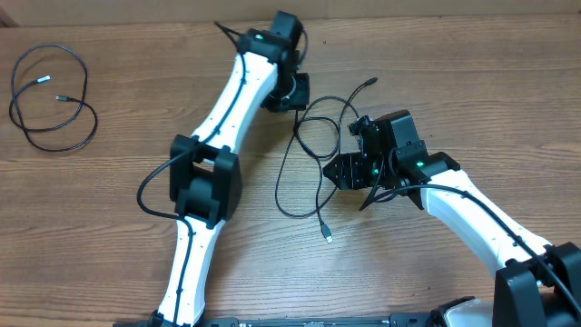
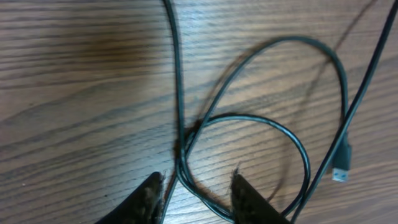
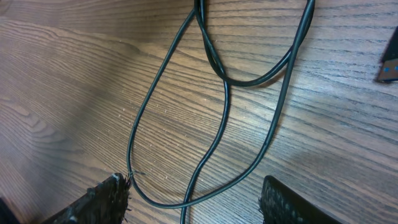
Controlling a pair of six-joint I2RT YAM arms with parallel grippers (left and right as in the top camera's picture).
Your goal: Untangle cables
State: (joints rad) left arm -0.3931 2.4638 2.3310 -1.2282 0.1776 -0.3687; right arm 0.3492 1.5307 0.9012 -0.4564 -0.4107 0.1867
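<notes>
Low in the left wrist view, our left gripper (image 2: pixel 198 186) has its fingers (image 2: pixel 152 196) narrowly parted. Strands of the tangled cables (image 2: pixel 176 74) run through the gap, close beside the left finger and not pinched. Beyond, they loop toward the upper right, with a plug (image 2: pixel 341 173) near the right edge. Low in the right wrist view, our right gripper (image 3: pixel 196 196) stands wide, and the bottom of a cable loop (image 3: pixel 130 149) lies between its fingers (image 3: pixel 292 202). Overhead, a 3rd cable (image 1: pixel 12 95) lies coiled alone at upper left of the table (image 1: pixel 91 227), well apart.
</notes>
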